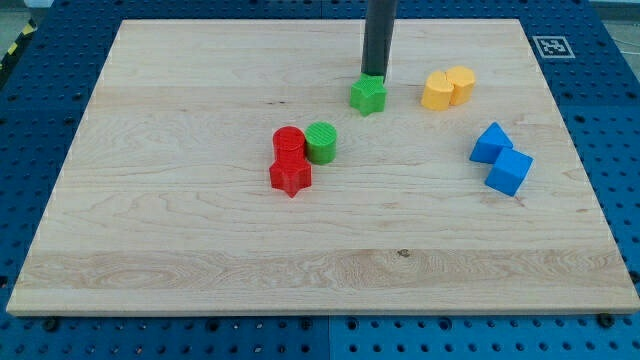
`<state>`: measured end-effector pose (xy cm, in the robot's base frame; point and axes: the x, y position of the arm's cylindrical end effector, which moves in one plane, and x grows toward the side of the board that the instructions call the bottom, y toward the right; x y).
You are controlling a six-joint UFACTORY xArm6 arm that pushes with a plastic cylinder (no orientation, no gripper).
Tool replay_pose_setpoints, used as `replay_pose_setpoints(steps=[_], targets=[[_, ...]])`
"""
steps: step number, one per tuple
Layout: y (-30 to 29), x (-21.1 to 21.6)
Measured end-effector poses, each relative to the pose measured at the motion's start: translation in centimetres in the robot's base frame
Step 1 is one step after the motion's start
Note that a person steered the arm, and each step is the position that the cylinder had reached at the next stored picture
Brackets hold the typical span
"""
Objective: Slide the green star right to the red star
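The green star (pixel 368 96) lies on the wooden board (pixel 180 240) above its middle. My tip (pixel 375 76) stands at the star's top right edge, touching it. The red star (pixel 290 176) lies lower and to the left, near the board's middle. A red cylinder (pixel 289 142) sits just above the red star, touching it. A green cylinder (pixel 321 142) sits beside the red cylinder on its right.
Two yellow blocks (pixel 447 88) sit together to the right of the green star. Two blue blocks (pixel 502 158) sit near the board's right edge. A marker tag (pixel 552 46) is at the top right corner.
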<state>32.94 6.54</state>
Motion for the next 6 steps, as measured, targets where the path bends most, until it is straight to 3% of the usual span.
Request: replay_pose_setpoints(steps=[3, 4, 5, 6], targets=[[4.8, 4.1], [3.7, 3.9], [2.3, 1.0], [-0.6, 1.8]])
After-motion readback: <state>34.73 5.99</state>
